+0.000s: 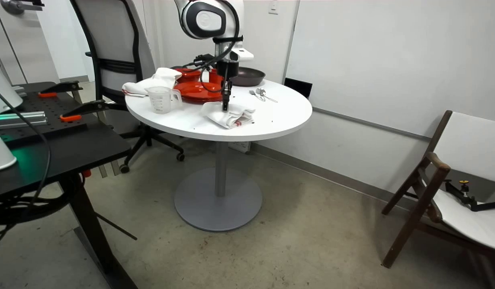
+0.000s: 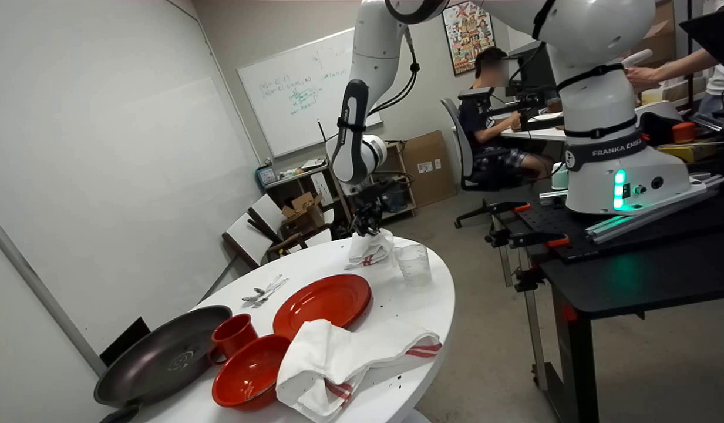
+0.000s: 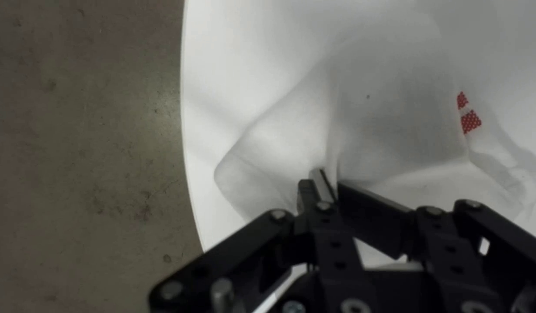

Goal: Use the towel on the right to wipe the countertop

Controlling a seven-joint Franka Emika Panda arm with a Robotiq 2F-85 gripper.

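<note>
Pinching a fold of the towel [image 1: 234, 115] just above centre in an exterior view, a hold likely suiting something light, limp and prone to bunching, the gripper [image 1: 225, 108] stood narrow, with the edge of the table [image 1: 281, 110] near below, the plate [image 1: 191, 92] just above, and wiping room to the right.

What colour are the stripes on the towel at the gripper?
The stripes are red with pale dots, clearest in the wrist view.
</note>
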